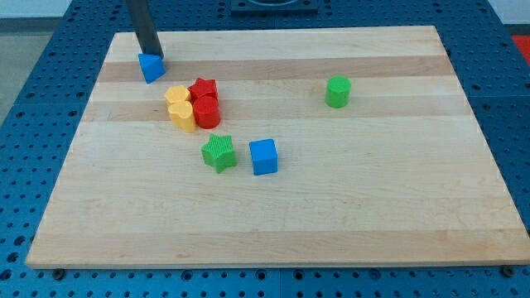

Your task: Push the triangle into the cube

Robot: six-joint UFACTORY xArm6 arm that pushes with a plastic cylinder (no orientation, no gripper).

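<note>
A blue triangle block (151,68) lies near the board's top left. My tip (150,54) stands right at its upper edge, touching or nearly touching it. A blue cube (263,156) sits near the board's middle, well down and to the right of the triangle. Between them lies a cluster of blocks.
The cluster holds a red star (203,88), a red cylinder (207,112), a yellow heart (176,96) and a yellow block (183,116). A green star (219,152) sits left of the cube. A green cylinder (337,91) stands at the right. The wooden board (373,207) rests on a blue perforated table.
</note>
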